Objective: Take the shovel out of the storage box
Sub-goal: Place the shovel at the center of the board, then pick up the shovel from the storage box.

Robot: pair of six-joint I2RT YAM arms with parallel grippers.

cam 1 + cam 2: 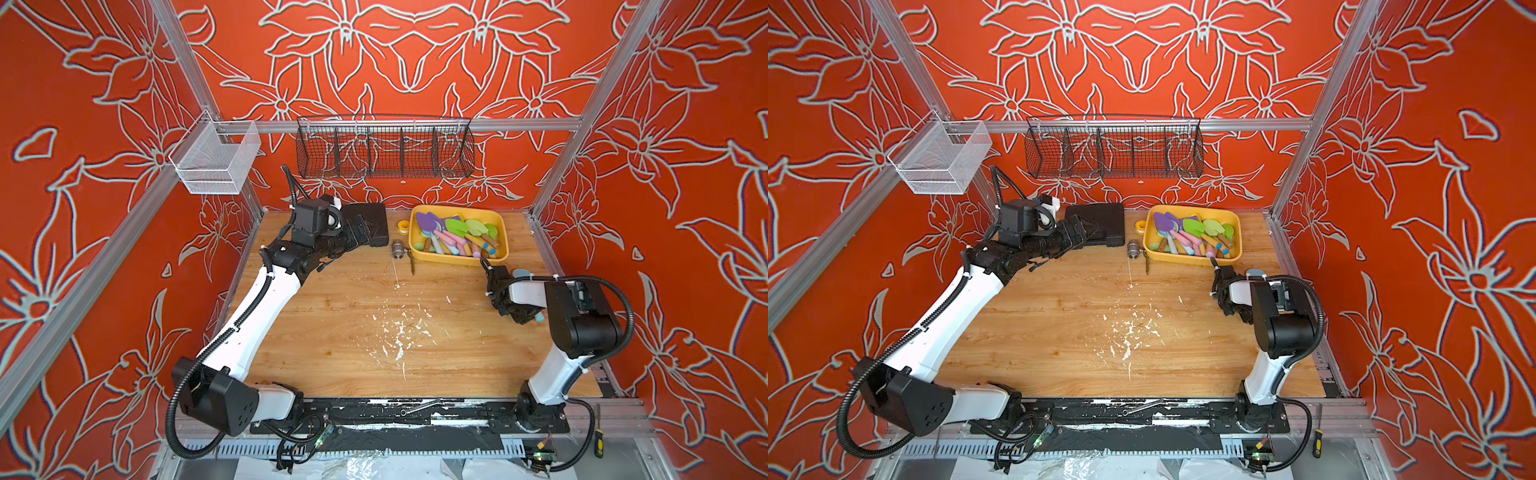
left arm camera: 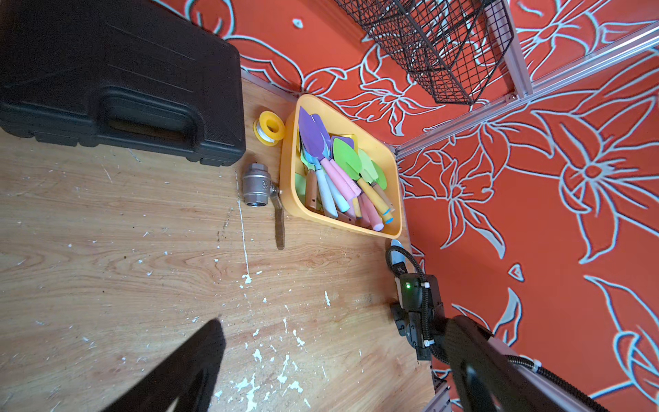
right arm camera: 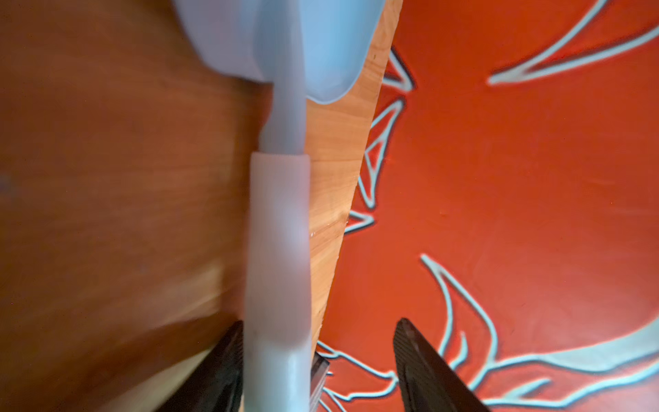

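Observation:
The yellow storage box stands at the back right of the table, holding several coloured shovels. A pale blue shovel with a whitish handle lies outside the box by the table's right edge; its blade shows past the right wrist. My right gripper is open around the handle, which rests against one finger with a wide gap to the other. My left gripper hovers open and empty at the back left.
A black tool case sits under the left gripper. A metal valve and a yellow tape roll lie just left of the box. A black wire basket and a white mesh basket hang on the frame.

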